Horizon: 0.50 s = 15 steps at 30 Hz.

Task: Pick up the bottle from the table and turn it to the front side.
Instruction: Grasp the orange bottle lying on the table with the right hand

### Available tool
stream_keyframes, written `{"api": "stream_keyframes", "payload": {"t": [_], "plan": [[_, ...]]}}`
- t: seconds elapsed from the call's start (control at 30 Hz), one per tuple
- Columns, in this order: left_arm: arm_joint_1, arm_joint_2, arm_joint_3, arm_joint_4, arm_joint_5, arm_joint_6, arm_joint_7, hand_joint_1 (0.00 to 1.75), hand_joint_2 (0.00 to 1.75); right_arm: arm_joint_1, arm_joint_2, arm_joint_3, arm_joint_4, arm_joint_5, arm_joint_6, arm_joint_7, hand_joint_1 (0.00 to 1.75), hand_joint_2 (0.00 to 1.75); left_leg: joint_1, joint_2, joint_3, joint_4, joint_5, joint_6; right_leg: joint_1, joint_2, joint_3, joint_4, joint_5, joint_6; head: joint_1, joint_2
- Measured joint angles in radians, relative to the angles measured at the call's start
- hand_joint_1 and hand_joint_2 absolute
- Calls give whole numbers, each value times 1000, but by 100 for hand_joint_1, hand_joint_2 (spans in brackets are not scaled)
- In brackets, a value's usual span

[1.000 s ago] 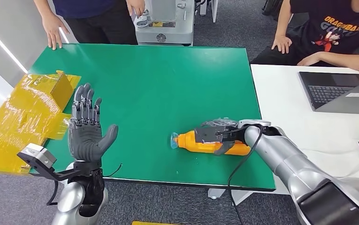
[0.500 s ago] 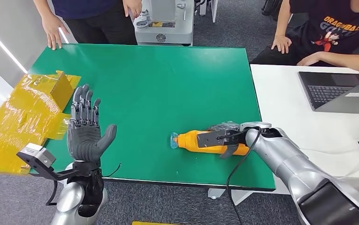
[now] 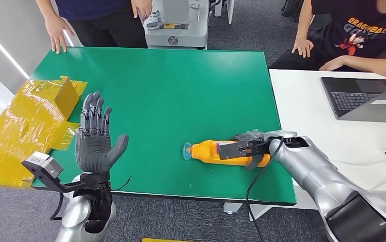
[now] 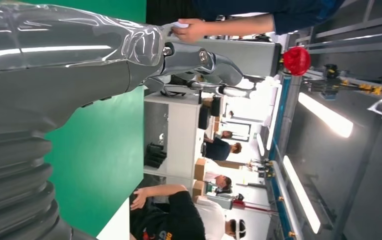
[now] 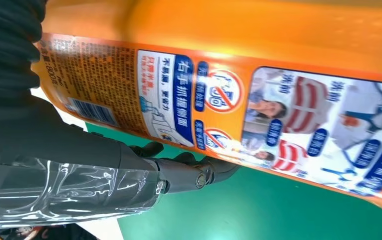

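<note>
Bright even light, ceiling strip glare, soft shadows

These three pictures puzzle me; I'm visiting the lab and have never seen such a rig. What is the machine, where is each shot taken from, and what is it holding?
It is a humanoid robot with two silver arms ending in many-fingered hands. The wide picture is its own view from high up, looking down on a green table. The other two come from cameras at its wrists and are turned sideways. An orange bottle lies on its side on the table, and the right hand grips it; the right wrist camera shows its printed label close up. The left hand is raised, open and holds nothing. Yellow taped cardboard sits at the table's left edge. People stand and sit nearby.
</note>
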Motion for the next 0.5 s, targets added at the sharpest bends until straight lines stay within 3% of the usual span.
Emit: {"api": "stream_keyframes", "payload": {"t": [0.27,0.3,0.43,0.5], "plan": [[0,-1,2,0,-4,0,0,0,175,29,-2,9,0,-25,-74,-18,0,175,0,0,0,0,0,0,0,0,0,0,0,0,0,0],[0,-1,3,0,-4,0,0,0,175,32,-2,9,0,-30,-89,-21,12,175,0,0,0,0,0,0,0,0,0,0,0,0,0,0],[0,-3,5,0,-6,0,-2,0,175,51,0,7,0,-48,-153,-46,151,175,0,0,0,0,0,0,0,0,0,0,0,0,0,0],[0,-3,6,0,-6,0,-3,0,175,60,2,6,0,-53,-179,-62,168,175,0,0,0,0,0,0,0,0,0,0,0,0,0,0]]}}
